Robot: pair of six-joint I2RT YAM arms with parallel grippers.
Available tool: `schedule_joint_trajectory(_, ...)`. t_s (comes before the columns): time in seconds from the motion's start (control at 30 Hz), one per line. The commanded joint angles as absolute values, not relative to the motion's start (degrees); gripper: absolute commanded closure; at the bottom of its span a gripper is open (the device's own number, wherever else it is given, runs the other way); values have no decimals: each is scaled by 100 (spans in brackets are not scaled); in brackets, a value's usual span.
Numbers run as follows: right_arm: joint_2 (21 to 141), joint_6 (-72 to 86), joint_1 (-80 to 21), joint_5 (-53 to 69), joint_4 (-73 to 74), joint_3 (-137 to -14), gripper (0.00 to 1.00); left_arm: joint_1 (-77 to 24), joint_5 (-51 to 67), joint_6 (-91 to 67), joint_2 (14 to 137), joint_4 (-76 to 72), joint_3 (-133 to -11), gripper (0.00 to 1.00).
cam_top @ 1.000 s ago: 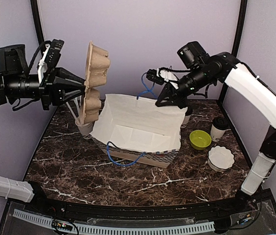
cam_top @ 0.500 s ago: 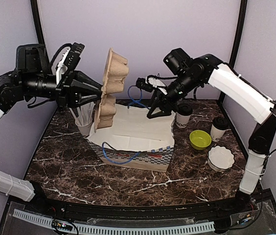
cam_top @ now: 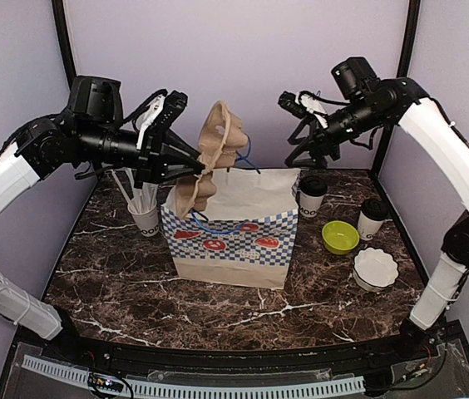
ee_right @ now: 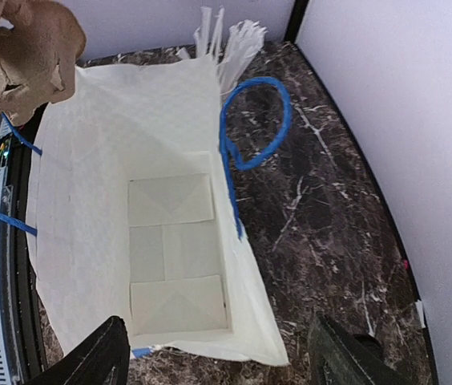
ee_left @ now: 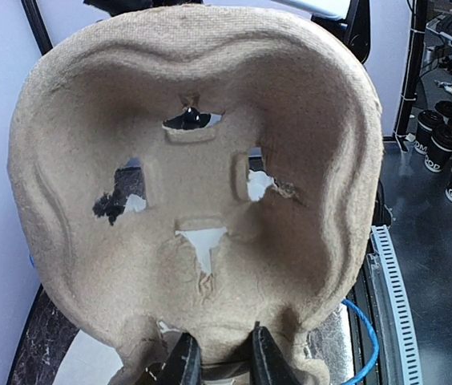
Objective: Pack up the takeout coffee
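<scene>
Takeout coffee is on the table point(cam_top: 118, 274), both cups outside the paper bag point(cam_top: 234, 241). First cup point(cam_top: 311, 198) (white, black lid, black lettering low on the side) stands upright just beside the bag's rear right corner. Second cup point(cam_top: 372, 219) stands upright further right, near the wall, w/ the lime-green bowl point(cam_top: 340, 237) just beside it on its left. A white fluted dish point(cam_top: 376, 268) sits in front of the second cup.

The bag stands upright mid-table, mouth open, w/ a blue-check band and blue handles. The right wrist view looks straight down into its white inside, flat folded bottom showing.

Left gripper point(cam_top: 191, 160) is clamped on a brown pulp cup carrier point(cam_top: 216, 150), held tilted, nearly on end, over the bag's left rim. In the left wrist view both fingers point(ee_left: 184, 361) pinch the carrier's narrow middle. Whether the carrier touches the bag can't be told.

Right gripper point(cam_top: 303, 151) hangs above the bag's rear right side, fingers point(ee_right: 90, 361) spread wide, holding nothing.

A cup of white straws point(cam_top: 143, 214) stands just left of the bag.
</scene>
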State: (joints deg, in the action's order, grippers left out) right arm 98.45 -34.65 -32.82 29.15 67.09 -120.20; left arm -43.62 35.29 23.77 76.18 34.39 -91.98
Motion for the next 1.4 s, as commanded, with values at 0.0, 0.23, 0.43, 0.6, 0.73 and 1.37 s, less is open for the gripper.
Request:
schedule_joint_trajectory(0.0, 9379, -3369, -2734, 3268, 6230, -11649, 23, -4378, 3424, 2674, 7633, 3266, -9533, 80)
schedule_joint_trajectory(0.23, 9305, -2745, -2023, 3299, 5080, -10758, 24, -4381, 3370, 2848, 7860, 2960, -9935, 79)
schedule_joint_trajectory(0.43, 9881, -2182, -1863, 3040, 4345, -10618, 29, -4375, 3095, 3008, 8166, 2813, -10203, 79)
schedule_joint_trajectory(0.6, 10814, -1876, -1891, 3070, 4215, -11006, 35, -4372, 2841, 3083, 8379, 2715, -10432, 79)
schedule_joint_trajectory(0.73, 11797, -1876, -2048, 3235, 4473, -11623, 38, -4375, 2804, 3127, 8392, 2728, -10532, 79)
schedule_joint_trajectory(1.37, 13523, -3053, -3461, 4580, 5937, -12023, 42, -4368, 3023, 2858, 7897, 3250, -10075, 79)
